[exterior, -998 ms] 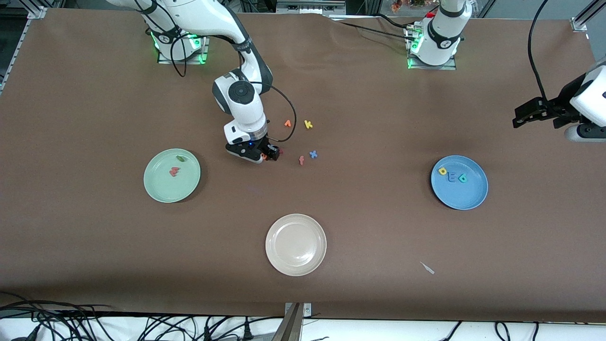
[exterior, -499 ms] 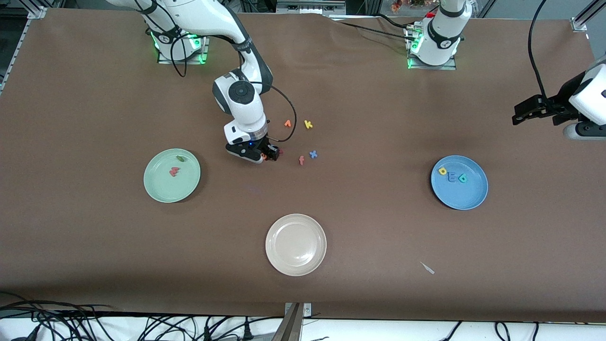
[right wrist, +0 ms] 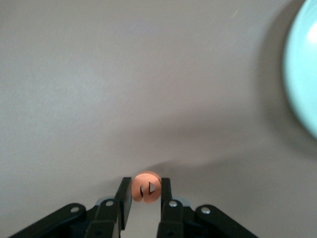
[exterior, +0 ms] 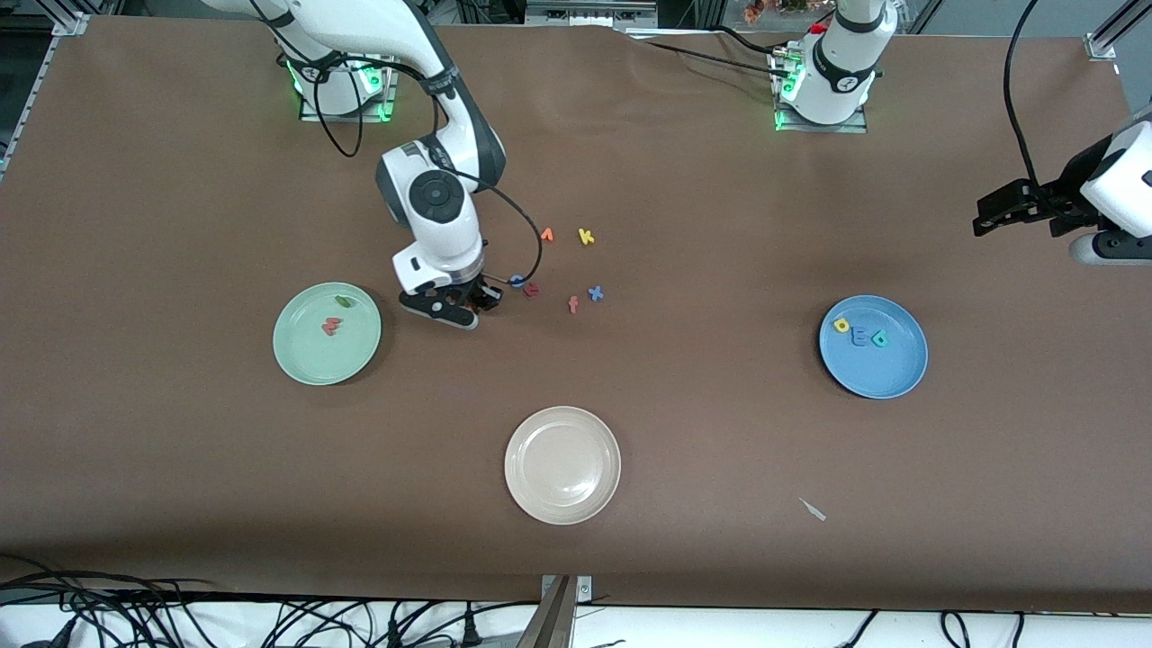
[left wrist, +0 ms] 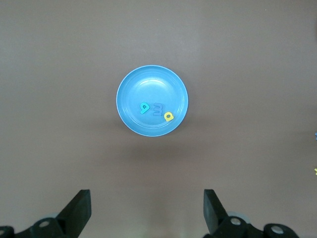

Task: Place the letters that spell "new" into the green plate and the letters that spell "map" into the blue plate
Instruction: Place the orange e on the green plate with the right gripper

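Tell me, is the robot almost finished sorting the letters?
No, several letters still lie loose on the table. The blue plate already holds its three letters. The green plate holds the green n and pink w. The right hand grips the orange e over the table beside the green plate; dropping it in comes next. The left hand waits open.

1. Even overhead light lit the brown table [exterior: 684, 432]; no glare showed.
2. Soft shadows lay beneath the right gripper [right wrist: 143, 194].
3. Near it, the green plate [right wrist: 303, 79] looked blurred and overexposed.
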### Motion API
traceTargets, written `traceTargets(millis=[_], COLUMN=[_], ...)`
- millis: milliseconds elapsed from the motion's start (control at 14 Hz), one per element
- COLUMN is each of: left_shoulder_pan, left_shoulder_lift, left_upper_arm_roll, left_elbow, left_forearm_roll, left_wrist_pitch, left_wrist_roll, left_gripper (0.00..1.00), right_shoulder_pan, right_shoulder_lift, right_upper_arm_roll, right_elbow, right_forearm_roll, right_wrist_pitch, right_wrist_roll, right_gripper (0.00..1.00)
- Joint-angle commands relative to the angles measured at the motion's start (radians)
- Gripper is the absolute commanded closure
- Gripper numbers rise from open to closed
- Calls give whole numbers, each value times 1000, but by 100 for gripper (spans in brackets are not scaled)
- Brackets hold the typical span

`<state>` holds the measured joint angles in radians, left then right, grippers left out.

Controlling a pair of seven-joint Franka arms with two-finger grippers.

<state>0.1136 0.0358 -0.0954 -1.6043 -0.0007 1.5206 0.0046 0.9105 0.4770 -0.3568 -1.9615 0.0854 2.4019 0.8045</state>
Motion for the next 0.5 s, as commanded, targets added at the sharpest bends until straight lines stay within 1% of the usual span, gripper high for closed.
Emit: traceTargets(millis=[0, 71, 214, 285, 428], left_shoulder_pan=[-14, -15, -17, -17, -15], left_shoulder_lift=[-10, -8, -8, -8, -8], left_upper_arm_roll=[8, 8, 6, 6, 6], left_elbow=[-12, -12, -12, -12, -12], left_forearm_roll=[-25, -25, -25, -25, -25], left_wrist_pitch=[-10, -8, -10, -10, -10], left_wrist_roll=[8, 8, 8, 8, 8], left_gripper=[0, 0, 0, 0, 0], right_shoulder_pan=[7, 7, 5, 5, 4], right_shoulder_lift=[-28, -37, -69, -80, -94], right_upper_arm_roll=[-31, -49, -123, -160, -210], right_elbow=[27, 27, 27, 27, 18], right_forearm_roll=[1, -1, 8, 11, 11], right_wrist_pitch=[-84, -89, -162, -177, -179], right_wrist_roll=[-65, -96, -258, -333, -457], right_gripper=[77, 77, 77, 77, 77])
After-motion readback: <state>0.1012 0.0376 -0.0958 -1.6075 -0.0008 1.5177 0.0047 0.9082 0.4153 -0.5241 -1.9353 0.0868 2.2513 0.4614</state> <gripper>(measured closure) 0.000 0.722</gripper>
